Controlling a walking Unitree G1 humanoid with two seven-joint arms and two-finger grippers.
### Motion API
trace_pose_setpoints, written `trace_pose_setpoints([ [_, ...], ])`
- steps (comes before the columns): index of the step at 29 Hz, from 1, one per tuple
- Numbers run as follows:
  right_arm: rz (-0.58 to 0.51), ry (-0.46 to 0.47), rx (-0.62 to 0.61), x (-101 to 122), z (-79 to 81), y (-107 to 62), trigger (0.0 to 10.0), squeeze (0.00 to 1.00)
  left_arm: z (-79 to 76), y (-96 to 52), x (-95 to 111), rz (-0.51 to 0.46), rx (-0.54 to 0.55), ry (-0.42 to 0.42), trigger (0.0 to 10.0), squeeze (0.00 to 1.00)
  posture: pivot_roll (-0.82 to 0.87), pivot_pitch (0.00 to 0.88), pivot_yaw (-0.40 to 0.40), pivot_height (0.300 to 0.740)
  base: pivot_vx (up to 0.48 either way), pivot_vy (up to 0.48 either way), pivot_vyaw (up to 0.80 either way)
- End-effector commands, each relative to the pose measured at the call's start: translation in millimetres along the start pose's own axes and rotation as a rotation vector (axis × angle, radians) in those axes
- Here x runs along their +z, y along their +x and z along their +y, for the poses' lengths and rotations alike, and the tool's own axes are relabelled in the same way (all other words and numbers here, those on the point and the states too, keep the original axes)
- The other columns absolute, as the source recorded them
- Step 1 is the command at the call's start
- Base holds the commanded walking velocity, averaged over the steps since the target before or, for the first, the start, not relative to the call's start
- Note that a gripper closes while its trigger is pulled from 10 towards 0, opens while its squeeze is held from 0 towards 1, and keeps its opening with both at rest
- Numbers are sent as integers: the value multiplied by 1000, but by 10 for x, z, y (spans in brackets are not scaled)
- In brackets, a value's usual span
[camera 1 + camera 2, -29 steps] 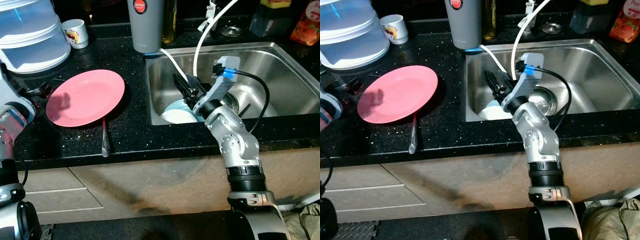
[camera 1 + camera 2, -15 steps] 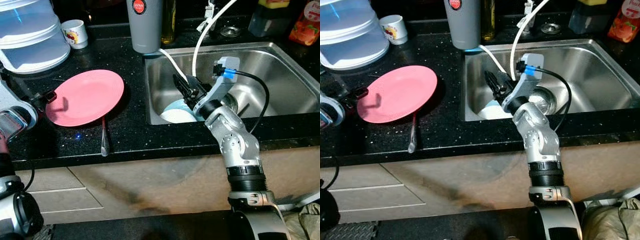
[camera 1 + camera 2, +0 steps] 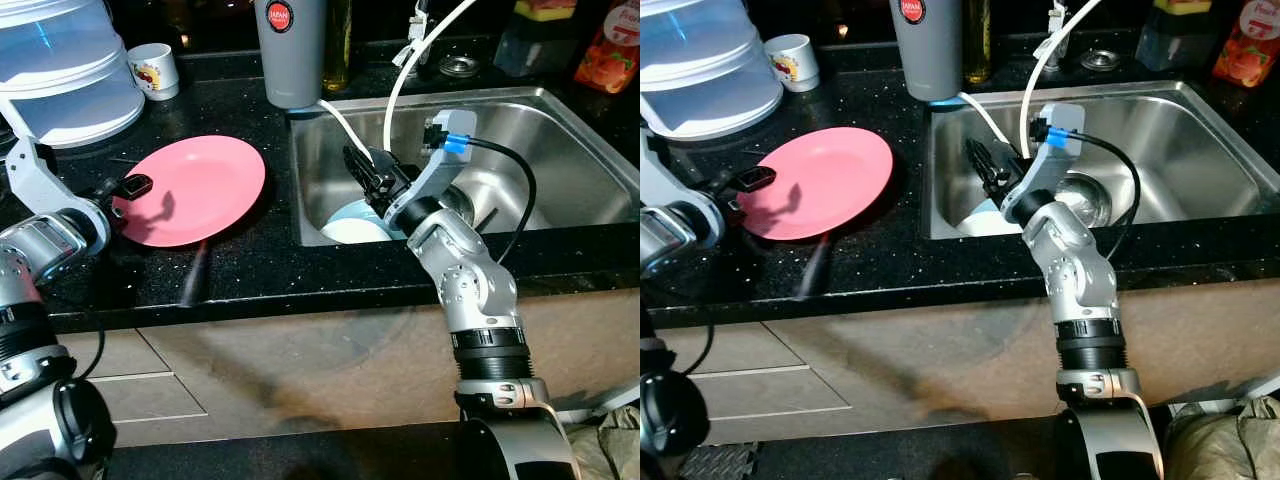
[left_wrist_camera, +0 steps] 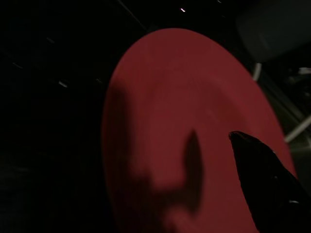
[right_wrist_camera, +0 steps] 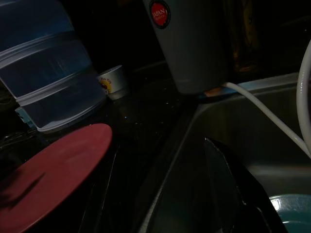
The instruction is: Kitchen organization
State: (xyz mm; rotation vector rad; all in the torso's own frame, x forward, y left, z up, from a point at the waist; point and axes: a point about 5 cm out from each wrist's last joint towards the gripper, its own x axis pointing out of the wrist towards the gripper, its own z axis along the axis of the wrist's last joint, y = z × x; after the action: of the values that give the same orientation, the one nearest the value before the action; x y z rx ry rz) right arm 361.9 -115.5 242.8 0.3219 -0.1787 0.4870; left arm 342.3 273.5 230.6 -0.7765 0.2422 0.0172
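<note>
Since the earlier frames the left arm has swung in from the edge of the picture, and the left gripper now reaches over the near left rim of the pink plate. Its black fingers hang just above the plate and cast a shadow onto it; whether they are apart or together cannot be told. The plate itself sits further toward the sink than before, flat on the black speckled tabletop. A spoon lies on the tabletop just in front of the plate, blurred, its handle angled toward the front edge.

The right gripper stays above the steel sink, at the sink's left end, hovering over a light blue bowl that rests on the sink floor. From these views I cannot tell how its fingers stand. A round metal bowl lies beside the blue one, partly behind the arm. A white hose arcs down into the sink from the back.

At the back of the tabletop stand a tall grey cup with a red round label, a small white mug, and a stack of clear lidded containers on the left.
</note>
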Motion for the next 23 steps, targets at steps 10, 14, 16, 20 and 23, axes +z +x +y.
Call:
trace_pose_setpoints([
  [10, 20, 29, 8, -41, 21, 18, 10000, 0, 38, 16, -165, 72, 20, -54, 0, 0, 13, 116, 23, 740, 0, 0, 0],
  [14, 47, 35, 15, -74, 26, 19, 10000, 0, 30, 5, -146, 63, 12, -49, 0, 0, 14, 114, 23, 740, 0, 0, 0],
  [16, 78, 14, 22, -104, 27, 18, 10000, 0, 28, 3, -139, 59, 9, -45, 0, 0, 15, 113, 24, 740, 0, 0, 0],
  [20, 214, -165, 115, -217, 44, -12, 10000, 0, 4, 0, -108, 39, -8, -38, 0, 0, 15, 112, 24, 740, 0, 0, 0],
  [23, 246, -218, 157, -236, 45, -30, 10000, 0, -15, 1, -86, 20, -19, -36, 0, 0, 14, 111, 24, 740, 0, 0, 0],
])
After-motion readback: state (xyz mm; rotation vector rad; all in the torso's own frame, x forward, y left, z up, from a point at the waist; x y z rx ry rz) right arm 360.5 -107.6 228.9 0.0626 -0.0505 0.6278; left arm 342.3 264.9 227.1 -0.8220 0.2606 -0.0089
